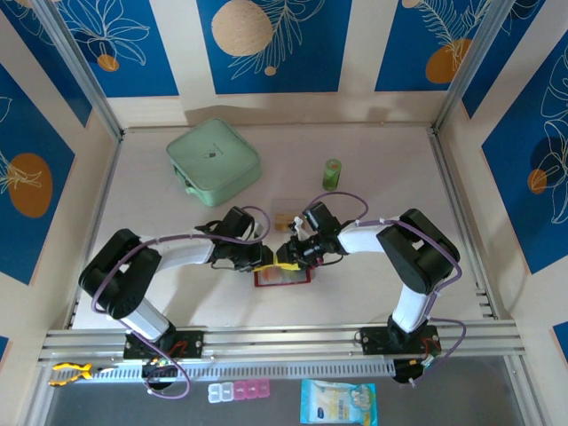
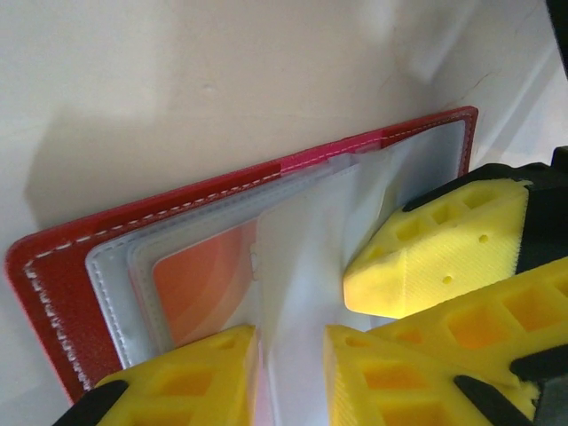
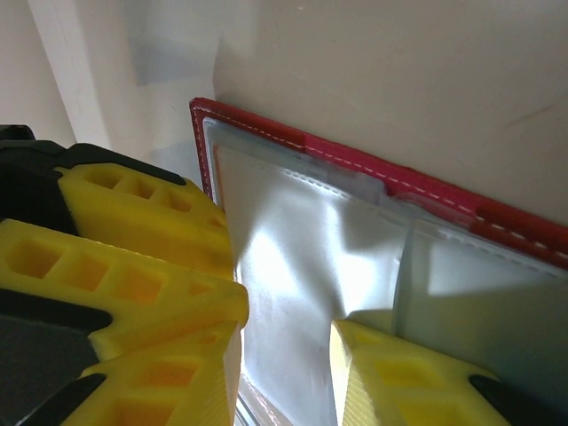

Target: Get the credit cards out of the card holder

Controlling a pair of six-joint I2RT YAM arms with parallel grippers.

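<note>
Jaws of the left gripper (image 2: 291, 346) stand slightly apart astride a clear sleeve (image 2: 302, 248); those of the right gripper (image 3: 291, 333) show a gap too. Both meet over the open card holder (image 1: 282, 277) at mid-frame, an orange card (image 2: 204, 284) inside. Farther up-left sits a mint case (image 1: 213, 160).

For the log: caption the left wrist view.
Left gripper straddling a clear sleeve of the open card holder, orange card inside.

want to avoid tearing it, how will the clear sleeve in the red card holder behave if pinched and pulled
Probably floppy: the clear sleeve looks creased and bowed over the card holder. Likely slippery too, given its glossy glare.
</note>
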